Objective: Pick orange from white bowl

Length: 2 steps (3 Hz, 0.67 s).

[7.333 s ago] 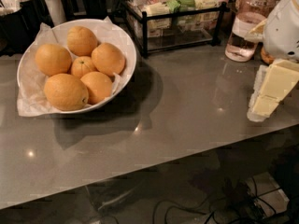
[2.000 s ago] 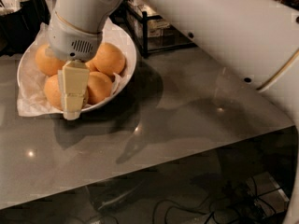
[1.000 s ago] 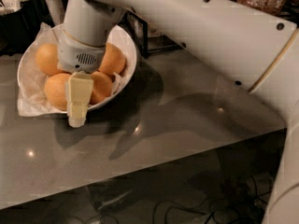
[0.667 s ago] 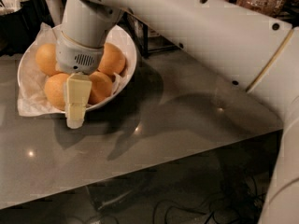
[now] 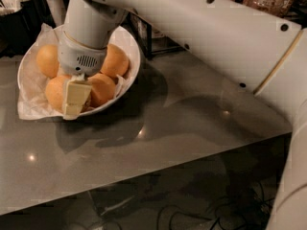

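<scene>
On the glossy grey table, the robot's gripper hangs over the near rim of the white bowl, against the front oranges; whether it holds one cannot be told. More oranges lie behind, beneath the white arm.

White arm stretches across from the upper right, wrist tipped steeply down at the left, and the cream gripper hangs just below it, pointing downward.
</scene>
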Tool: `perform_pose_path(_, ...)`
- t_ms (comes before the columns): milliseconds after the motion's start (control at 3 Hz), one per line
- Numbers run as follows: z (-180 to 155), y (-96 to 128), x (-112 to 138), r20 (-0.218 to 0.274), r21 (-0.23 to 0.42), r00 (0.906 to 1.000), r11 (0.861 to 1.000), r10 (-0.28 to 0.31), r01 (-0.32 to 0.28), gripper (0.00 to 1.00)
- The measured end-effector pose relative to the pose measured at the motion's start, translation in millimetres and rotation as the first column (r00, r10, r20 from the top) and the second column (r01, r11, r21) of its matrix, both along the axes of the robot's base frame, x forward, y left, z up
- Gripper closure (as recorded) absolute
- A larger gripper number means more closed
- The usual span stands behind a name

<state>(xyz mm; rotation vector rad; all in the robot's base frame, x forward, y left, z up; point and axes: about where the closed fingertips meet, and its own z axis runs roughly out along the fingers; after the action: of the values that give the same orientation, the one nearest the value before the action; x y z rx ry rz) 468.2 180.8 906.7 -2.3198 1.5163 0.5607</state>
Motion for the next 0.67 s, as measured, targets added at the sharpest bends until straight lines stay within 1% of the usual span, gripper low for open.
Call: perform_pose_path(667, 0.3, 0.3, 2.8, 0.0, 0.001, 1.0, 1.0, 0.0, 0.0, 0.88)
